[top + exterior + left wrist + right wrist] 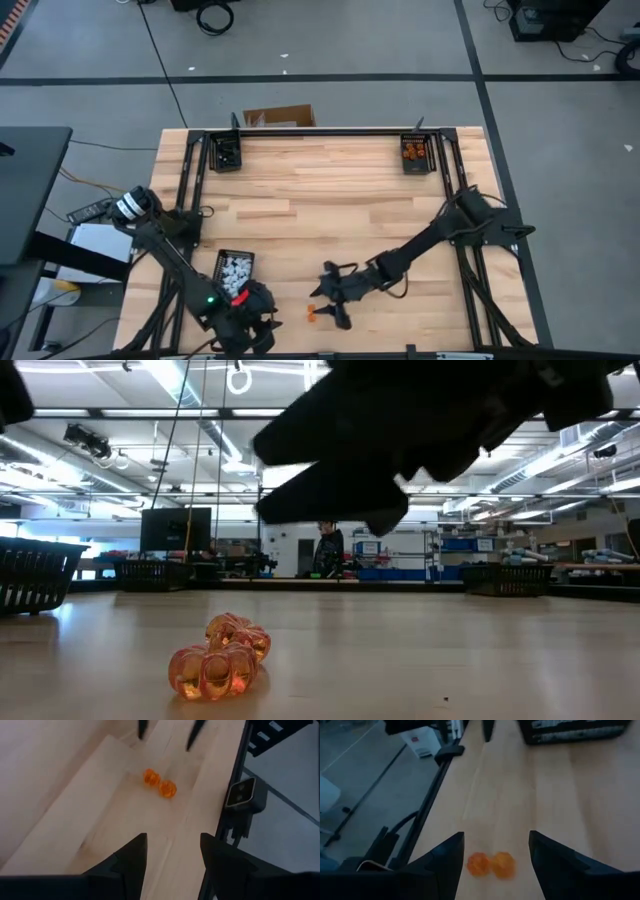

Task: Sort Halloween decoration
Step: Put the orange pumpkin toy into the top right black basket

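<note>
Two orange trinkets touching, near desk front edge | right gripper above them, fingers wide, straddling the pair | left gripper near, fingers apart, empty | right arm nearer.

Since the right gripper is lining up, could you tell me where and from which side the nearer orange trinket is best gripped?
Probably from above, across the ribbed round body of the orange trinket. It lies loose on the wooden table, touching its twin, so one finger should go on its free side, with the right gripper open.
</note>
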Controlling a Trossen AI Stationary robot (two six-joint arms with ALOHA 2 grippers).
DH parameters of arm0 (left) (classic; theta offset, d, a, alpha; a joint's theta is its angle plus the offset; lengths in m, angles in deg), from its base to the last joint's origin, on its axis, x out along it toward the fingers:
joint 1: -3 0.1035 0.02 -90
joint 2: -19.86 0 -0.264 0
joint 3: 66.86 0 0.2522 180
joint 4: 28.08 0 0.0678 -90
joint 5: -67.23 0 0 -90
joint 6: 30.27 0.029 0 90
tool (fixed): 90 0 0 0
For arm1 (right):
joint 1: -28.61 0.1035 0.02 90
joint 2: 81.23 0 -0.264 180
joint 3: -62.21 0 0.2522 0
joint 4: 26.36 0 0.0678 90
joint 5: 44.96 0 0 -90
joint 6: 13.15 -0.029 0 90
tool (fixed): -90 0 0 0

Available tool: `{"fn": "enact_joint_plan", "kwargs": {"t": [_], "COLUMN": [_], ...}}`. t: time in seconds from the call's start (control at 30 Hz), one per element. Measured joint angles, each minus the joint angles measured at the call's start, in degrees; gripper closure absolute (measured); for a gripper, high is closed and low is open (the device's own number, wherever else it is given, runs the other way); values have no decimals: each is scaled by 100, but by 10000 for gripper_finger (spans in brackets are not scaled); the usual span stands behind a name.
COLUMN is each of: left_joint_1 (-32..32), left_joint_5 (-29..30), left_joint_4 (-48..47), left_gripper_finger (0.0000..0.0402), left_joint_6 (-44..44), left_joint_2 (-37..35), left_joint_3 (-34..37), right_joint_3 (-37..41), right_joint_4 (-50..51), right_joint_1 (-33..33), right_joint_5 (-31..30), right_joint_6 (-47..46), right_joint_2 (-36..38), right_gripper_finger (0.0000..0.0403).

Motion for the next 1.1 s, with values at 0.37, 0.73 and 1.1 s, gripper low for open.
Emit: {"fn": "enact_joint_plan", "kwargs": {"t": [0.37, 0.73, 1.1], "left_joint_1": [-297, -313, -237], "left_joint_5": [2, 0, -2], "left_joint_4": [-240, -283, -415], "left_gripper_finger": [208, 208, 208], "left_joint_6": [-546, -652, -648], "left_joint_2": [4, 4, 4], "left_joint_3": [0, 0, 0], "right_joint_3": [-756, -754, -757], "right_joint_4": [63, 636, 769], "right_joint_1": [-4, 0, -4], "right_joint_5": [195, 106, 185], "right_joint_6": [-118, -63, 334], "right_joint_2": [-993, -982, -977], "right_gripper_finger": [179, 197, 233]}}
